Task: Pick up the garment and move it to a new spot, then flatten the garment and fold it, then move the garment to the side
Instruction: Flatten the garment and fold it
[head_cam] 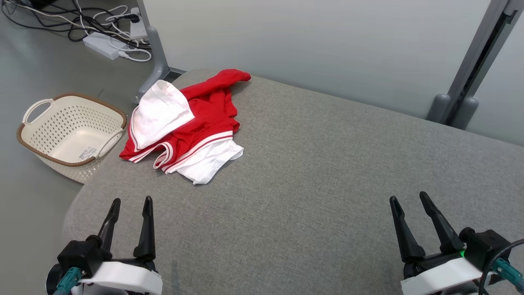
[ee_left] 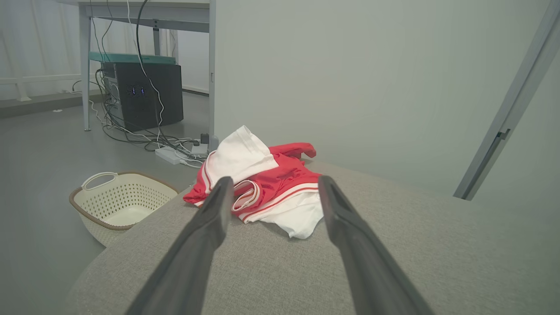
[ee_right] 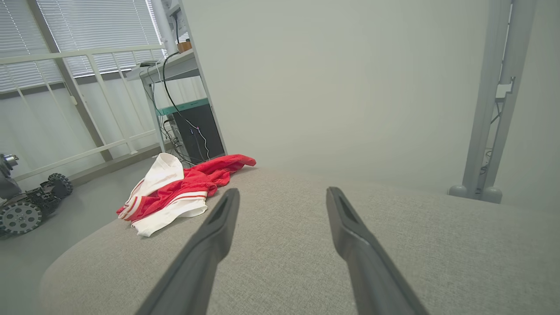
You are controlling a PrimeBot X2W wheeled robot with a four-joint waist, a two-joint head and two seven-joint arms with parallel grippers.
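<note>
step in hand: the first, pick-up not yet begun. the red-and-white garment (head_cam: 204, 119) lies crumpled at the far left corner of the grey fabric-covered tabletop (head_cam: 327, 172). a white flap is folded over the red, and the heap's left side is close to the tabletop's edge. the left gripper (head_cam: 132, 200) and right gripper (head_cam: 408, 196) hover at the near edge, fingers spread wide, holding nothing, well apart from the cloth.

next move, as i judge it: the left gripper is the nearer. it should reach forward, come down on a raised fold and pinch cloth only, not the tabletop cover. the bunched layers may lift unevenly or trail. the open centre looks the likely new spot.

views:
- head view gives the layout from above: a cream laundry basket (head_cam: 24, 135) on the floor just beside that corner, and a power strip (head_cam: 102, 45) with cables beyond.
- left wrist view has the garment (ee_left: 284, 175) framed between its own fingers, shows the heap's height, and adds a dark computer tower (ee_left: 140, 94) under a desk.
- right wrist view puts the garment (ee_right: 183, 188) off to its left, with window blinds (ee_right: 87, 26) and a wheeled machine (ee_right: 26, 205) on the floor.
</note>
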